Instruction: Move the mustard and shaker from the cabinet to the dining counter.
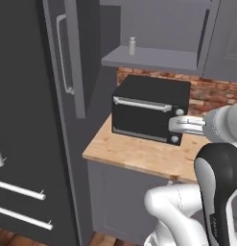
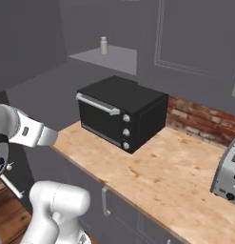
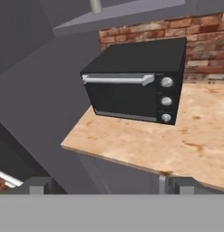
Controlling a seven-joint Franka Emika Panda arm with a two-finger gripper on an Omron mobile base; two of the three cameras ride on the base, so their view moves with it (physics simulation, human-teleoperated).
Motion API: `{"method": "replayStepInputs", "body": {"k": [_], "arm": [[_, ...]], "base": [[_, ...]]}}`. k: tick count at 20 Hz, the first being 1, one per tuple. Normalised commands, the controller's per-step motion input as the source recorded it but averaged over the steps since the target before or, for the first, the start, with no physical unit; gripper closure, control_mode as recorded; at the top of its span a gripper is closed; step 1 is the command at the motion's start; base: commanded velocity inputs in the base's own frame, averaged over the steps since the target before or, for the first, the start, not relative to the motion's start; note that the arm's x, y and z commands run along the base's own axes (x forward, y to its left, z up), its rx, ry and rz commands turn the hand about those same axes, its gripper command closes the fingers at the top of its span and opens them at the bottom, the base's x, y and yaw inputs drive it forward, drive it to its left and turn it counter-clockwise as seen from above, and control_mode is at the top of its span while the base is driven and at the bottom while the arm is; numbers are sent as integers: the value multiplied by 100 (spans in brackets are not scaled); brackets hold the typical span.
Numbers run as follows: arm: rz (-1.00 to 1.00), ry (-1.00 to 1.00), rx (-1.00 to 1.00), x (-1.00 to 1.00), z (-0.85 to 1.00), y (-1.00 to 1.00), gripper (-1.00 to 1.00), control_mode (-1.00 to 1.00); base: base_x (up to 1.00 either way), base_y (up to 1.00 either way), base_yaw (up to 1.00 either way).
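In the left base view, going from the left edge: a tall dark panel with pale bar handles fills the left side, then the open cabinet door (image 1: 72, 53) with its long vertical handle stands edge-on at upper left of centre. Just right of it, at the top of the frame, the shaker (image 1: 132, 46) stands upright on the cabinet (image 1: 153, 60) shelf, near its left front corner. No yellow bottle can be made out on the part of the shelf that shows. Below the shelf sits the black toaster oven (image 1: 149, 108) on the narrow wood counter (image 1: 139, 156), with brick wall behind. At the right edge, the gripper (image 1: 180, 126) hangs level with the oven's knobs, empty, its jaws spread as wide as they go.

In the right base view the shaker (image 2: 103, 45) sits at top left of centre on the same shelf, the oven (image 2: 121, 113) below it in mid-frame, and a steel toaster (image 2: 227, 177) at the far right edge.

In the hand view the base of the shaker (image 3: 95, 6) just pokes in at the top edge left of centre, the oven (image 3: 136, 86) below it, and the two finger tips (image 3: 35, 186) rise at the bottom with nothing between them.

The step in hand looks like the reach for the first item: the door is open and nothing is held. The shaker lies well above the jaws and farther back, toward the left. The next move calls for raising the hand past the oven's top to shelf height, then closing in on the shaker squarely, since so small and narrow a thing could tip easily.
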Motion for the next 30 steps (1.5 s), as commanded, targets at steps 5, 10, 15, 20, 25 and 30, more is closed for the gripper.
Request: {"method": "replayStepInputs", "body": {"k": [5, 10, 15, 20, 25, 30], "arm": [[0, 0, 0, 0, 0, 0, -100, 100], [0, 0, 0, 0, 0, 0, -100, 100], [0, 0, 0, 0, 0, 0, -100, 100], [0, 0, 0, 0, 0, 0, -100, 100], [0, 0, 0, 0, 0, 0, -100, 100], [0, 0, 0, 0, 0, 0, -100, 100]], "base": [[38, -4, -23], [32, 0, -22], [28, 0, -20], [35, 4, -20], [49, 13, -21], [43, 21, -20]]}}
